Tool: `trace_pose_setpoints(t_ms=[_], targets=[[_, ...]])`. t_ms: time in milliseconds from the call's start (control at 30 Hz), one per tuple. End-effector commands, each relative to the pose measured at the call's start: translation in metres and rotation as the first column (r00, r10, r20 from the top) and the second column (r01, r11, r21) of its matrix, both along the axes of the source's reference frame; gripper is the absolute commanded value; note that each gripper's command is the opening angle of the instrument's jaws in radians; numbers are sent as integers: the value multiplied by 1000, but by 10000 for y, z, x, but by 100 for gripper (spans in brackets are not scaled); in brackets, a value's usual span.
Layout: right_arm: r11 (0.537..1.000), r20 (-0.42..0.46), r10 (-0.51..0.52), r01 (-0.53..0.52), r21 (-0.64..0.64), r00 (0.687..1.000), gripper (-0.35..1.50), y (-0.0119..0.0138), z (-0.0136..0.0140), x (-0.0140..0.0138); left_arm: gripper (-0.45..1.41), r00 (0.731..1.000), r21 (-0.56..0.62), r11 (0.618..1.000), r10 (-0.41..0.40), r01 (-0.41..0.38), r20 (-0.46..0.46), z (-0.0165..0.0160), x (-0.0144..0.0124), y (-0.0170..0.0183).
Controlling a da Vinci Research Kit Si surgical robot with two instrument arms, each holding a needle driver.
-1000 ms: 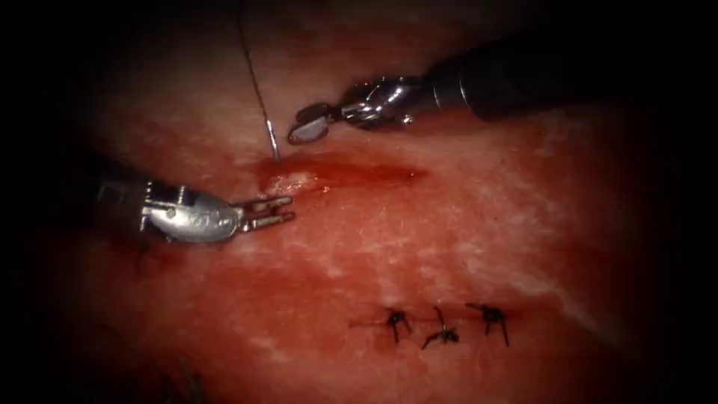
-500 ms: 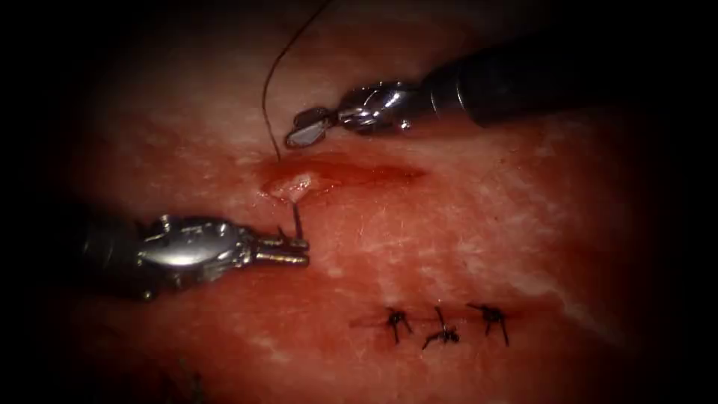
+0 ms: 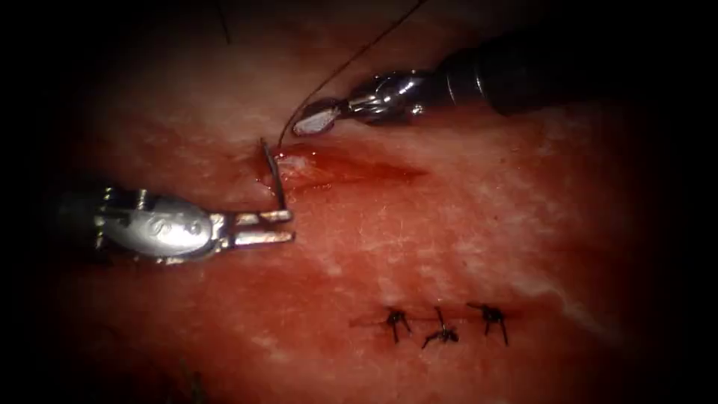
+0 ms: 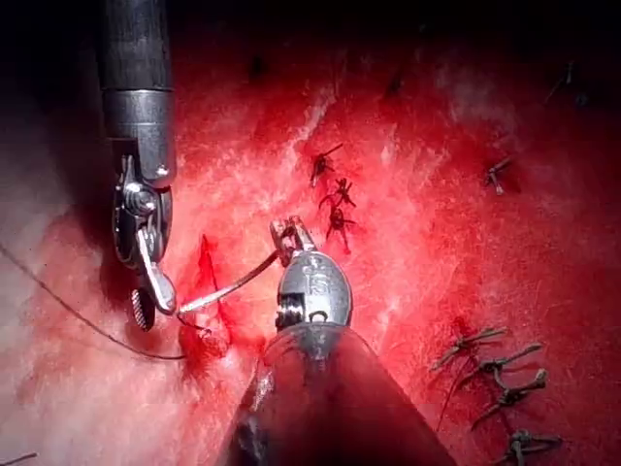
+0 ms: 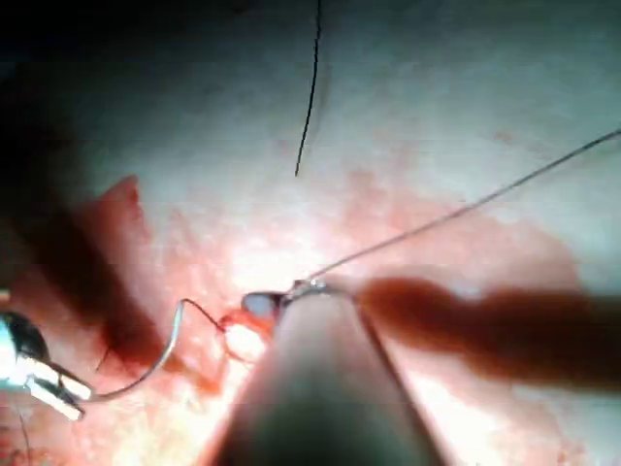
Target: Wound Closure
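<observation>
**Needle held by left tool at the cut's left end**

The needle (image 3: pixel 272 173) is a thin, dark, curved wire standing up from the left tool (image 3: pixel 275 227), whose jaws are closed on it close to one end. From there its curve rises to the left end of the cut (image 3: pixel 351 170), where the other end lies at the wet red opening; whether that end sits in the tissue (image 3: pixel 449 239) cannot be told. In the left wrist view the needle (image 4: pixel 225 287) shows as a pale arc running from the left tool (image 4: pixel 291 233) to the cut (image 4: pixel 209 291). Thread (image 3: pixel 351 60) runs from the cut's left end up past the right tool (image 3: pixel 314 120), which sits just above the cut with its jaws slightly parted, holding nothing. Three dark knotted stitches (image 3: pixel 441 325) lie well below the cut.
</observation>
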State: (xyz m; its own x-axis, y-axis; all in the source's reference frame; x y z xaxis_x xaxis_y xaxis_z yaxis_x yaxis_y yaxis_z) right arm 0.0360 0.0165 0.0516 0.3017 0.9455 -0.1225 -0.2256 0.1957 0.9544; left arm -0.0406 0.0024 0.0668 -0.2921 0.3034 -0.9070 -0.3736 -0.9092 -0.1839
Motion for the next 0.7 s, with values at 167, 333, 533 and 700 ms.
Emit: trace_pose_setpoints(t_ms=[167, 333, 533, 700], targets=[[988, -63, 40, -30, 153, 997, 83, -3, -42, 12, -45, 992, -132, 990, -66, 52, -103, -1, 12, 30], [976, -75, 57, -40, 216, 996, 83, -2, -65, 9, -45, 984, -180, 981, -94, 67, -149, -6, 18, 44], [938, -67, 81, -53, 343, 994, 74, -7, -60, 5, -45, 985, -201, 979, -65, 33, -157, 19, -6, 17], [910, -60, 92, -59, 411, 994, 67, -11, -55, 9, -45, 986, -200, 980, -55, 23, -158, 22, -13, 14]])
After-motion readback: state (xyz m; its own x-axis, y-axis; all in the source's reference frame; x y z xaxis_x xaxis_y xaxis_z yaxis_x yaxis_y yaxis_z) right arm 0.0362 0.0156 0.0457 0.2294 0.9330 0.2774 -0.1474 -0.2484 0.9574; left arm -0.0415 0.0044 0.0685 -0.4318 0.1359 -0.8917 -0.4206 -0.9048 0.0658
